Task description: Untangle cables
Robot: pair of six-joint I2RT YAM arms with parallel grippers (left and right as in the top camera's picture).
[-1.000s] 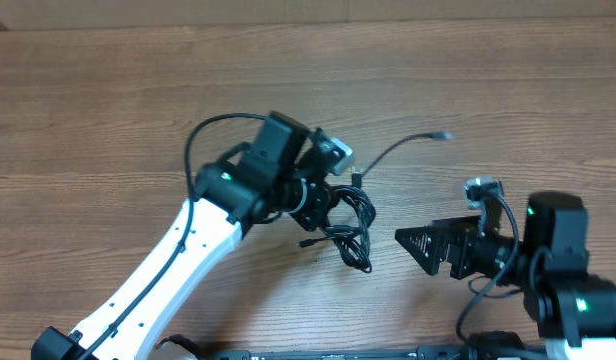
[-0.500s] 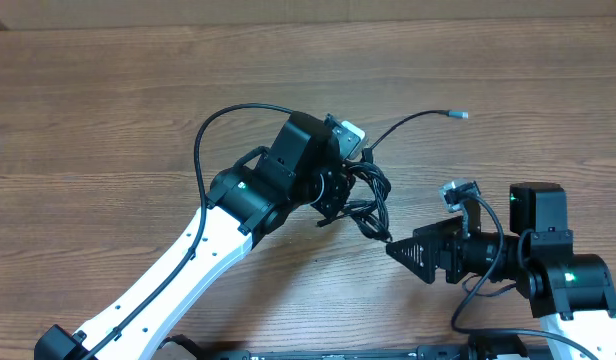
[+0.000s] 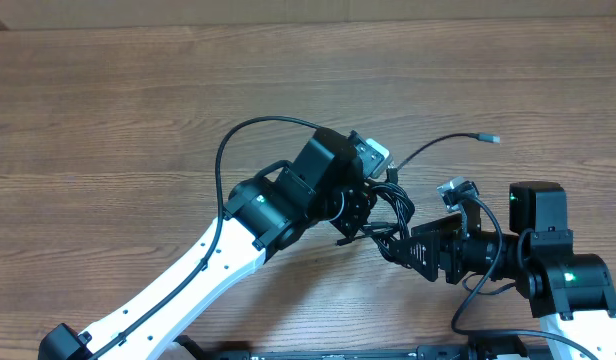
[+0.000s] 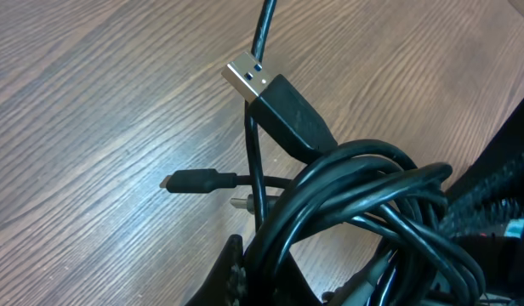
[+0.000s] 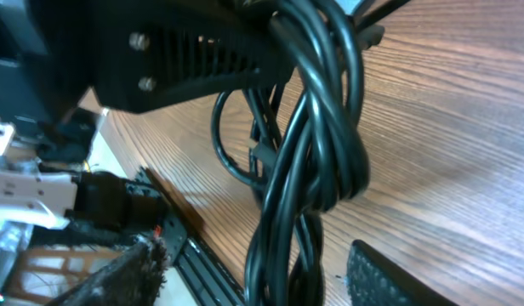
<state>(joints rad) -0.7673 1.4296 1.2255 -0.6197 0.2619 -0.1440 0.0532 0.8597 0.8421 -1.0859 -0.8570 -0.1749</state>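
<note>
Clamped in the left fingers (image 5: 194,64), the tangled cables (image 5: 317,153) hang top-to-bottom above the surface (image 5: 453,127), squarely between the partly open right fingers (image 5: 390,276).

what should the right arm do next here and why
Probably close the right gripper on the cables. In the right wrist view its fingers stand open with the hanging bundle between them, while the left gripper holds the bundle's top off the table. A second grip looks needed before pulling strands apart.
</note>
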